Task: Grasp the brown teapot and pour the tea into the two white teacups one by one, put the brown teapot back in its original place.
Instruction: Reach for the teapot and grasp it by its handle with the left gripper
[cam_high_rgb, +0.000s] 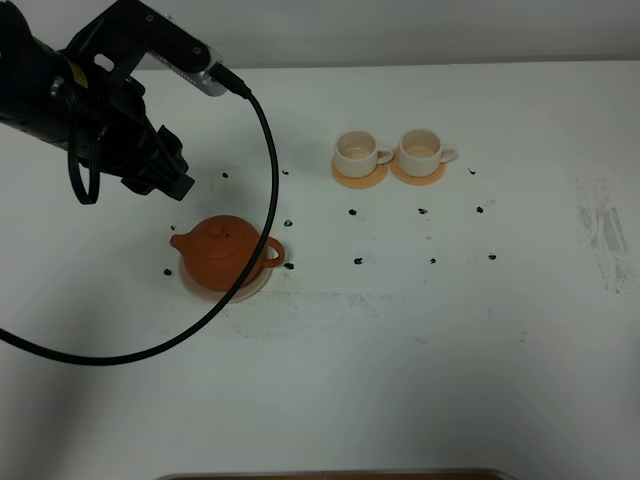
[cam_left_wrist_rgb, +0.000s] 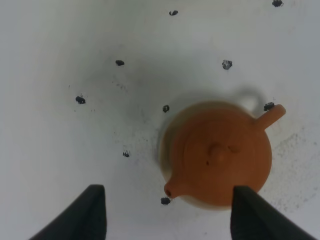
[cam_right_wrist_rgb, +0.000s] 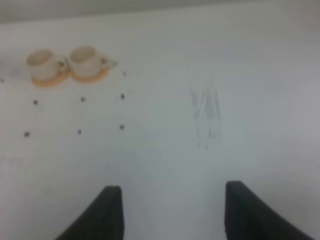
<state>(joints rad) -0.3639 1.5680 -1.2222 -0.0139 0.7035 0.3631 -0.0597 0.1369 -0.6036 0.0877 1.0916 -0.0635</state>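
Observation:
The brown teapot (cam_high_rgb: 222, 252) stands on its pale beige disc (cam_high_rgb: 254, 291), spout to the left and handle to the right. My left gripper (cam_high_rgb: 168, 172) hangs above the table up and left of the pot, open and empty. In the left wrist view its dark fingers (cam_left_wrist_rgb: 95, 212) frame the teapot (cam_left_wrist_rgb: 217, 152) from above without touching it. Two white teacups (cam_high_rgb: 357, 150) (cam_high_rgb: 421, 148) sit side by side on orange coasters at the back middle. In the right wrist view my right gripper (cam_right_wrist_rgb: 172, 212) is open over bare table, with the teacups (cam_right_wrist_rgb: 67, 62) far off.
The left arm's black cable (cam_high_rgb: 272, 190) loops down past the teapot's handle side and across the front left. Small black marks (cam_high_rgb: 357, 261) dot the white table. A scuffed grey patch (cam_high_rgb: 600, 232) lies at the right. A brown edge (cam_high_rgb: 330, 474) shows at the front.

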